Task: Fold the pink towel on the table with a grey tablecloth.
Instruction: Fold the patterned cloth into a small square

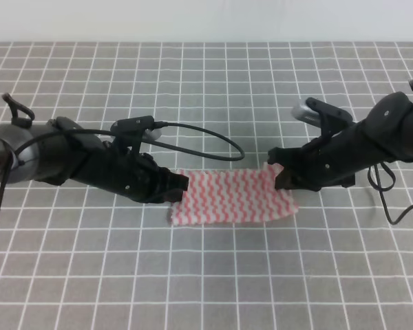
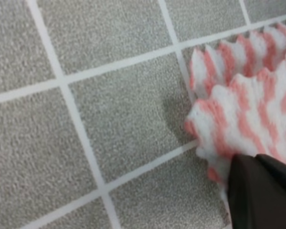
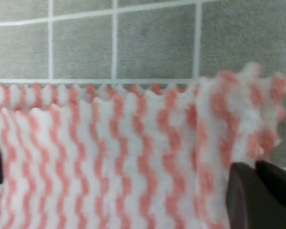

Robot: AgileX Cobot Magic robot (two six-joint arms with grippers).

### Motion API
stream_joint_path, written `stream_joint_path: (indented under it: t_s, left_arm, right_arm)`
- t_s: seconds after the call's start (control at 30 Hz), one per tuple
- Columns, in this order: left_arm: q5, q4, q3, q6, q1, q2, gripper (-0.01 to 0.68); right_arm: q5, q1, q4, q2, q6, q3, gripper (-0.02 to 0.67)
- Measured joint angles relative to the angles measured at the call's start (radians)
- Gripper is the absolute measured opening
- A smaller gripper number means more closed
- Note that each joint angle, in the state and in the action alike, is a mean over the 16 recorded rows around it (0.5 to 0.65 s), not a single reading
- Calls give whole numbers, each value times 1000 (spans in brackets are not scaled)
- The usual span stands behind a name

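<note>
From my high view, the pink towel (image 1: 232, 198) lay near the middle of the surface (image 1: 206, 275), on the grey cloth with its white grid, folded into a long strip running left to right. My left tool (image 1: 177, 185) sat low at the strip's left end and my right tool (image 1: 281, 172) at its right end, each arm reaching in from its own side. A black cable (image 1: 206, 137) looped over the surface behind the left arm. In my left wrist view I saw two layers of towel (image 2: 248, 95), the upper zigzag edge lying a little short of the lower one, with a dark finger (image 2: 262, 191) pressed on the top layer at its corner; that tool was closed on the towel. My right wrist view showed the same doubled edge (image 3: 124, 152), and the corner nearest the dark finger (image 3: 257, 195) puckered up off the cloth, so I read that tool as clamped on the towel too.
</note>
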Motion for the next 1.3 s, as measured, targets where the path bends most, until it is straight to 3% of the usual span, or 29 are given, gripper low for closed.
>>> stream_joint_path:
  t_s: [0.6,1.3]
  left_arm:
    - [-2,0,-1,0,-1,-1,-3]
    - [5,2,-5,5,-1,-20,-3]
  right_arm:
    - [104,23,79,-20,-32,-63,-14]
    - [-31,120,242,-2,-112,-64,-15]
